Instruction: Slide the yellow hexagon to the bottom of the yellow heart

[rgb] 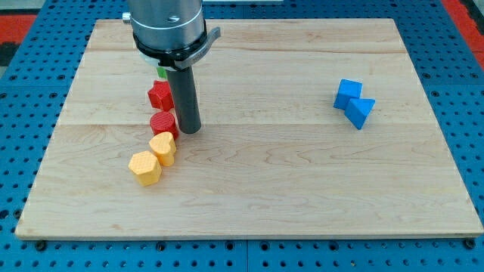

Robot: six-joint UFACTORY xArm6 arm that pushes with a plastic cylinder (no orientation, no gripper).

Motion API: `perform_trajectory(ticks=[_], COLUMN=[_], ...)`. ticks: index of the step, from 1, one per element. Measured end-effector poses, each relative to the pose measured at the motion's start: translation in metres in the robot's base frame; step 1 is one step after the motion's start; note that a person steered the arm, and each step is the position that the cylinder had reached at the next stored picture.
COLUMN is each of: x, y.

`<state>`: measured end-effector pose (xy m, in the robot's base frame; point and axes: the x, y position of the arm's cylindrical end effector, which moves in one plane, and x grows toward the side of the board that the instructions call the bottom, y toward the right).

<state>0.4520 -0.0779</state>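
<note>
The yellow hexagon [144,167] lies on the wooden board at the lower left, touching the lower left side of the yellow heart [163,147]. My tip [189,130] rests on the board just up and to the right of the heart, beside the red cylinder [162,123]. The tip is apart from the hexagon, with the heart between them.
A red star-like block [159,96] sits above the red cylinder. A green block [162,72] is mostly hidden behind the arm. A blue cube [348,93] and a blue triangle [361,112] touch at the right. The wooden board [265,189] lies on a blue pegboard.
</note>
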Motion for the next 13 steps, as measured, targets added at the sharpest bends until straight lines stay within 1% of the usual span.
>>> perform_trajectory(ticks=[1, 2, 4, 5, 6, 7, 8, 9, 10, 13], x=[0.045, 0.059, 0.056, 0.151, 0.14, 0.079, 0.038, 0.031, 0.034, 0.062], y=[0.019, 0.003, -0.006, -0.031, -0.141, -0.149, -0.123, -0.091, -0.071, -0.063])
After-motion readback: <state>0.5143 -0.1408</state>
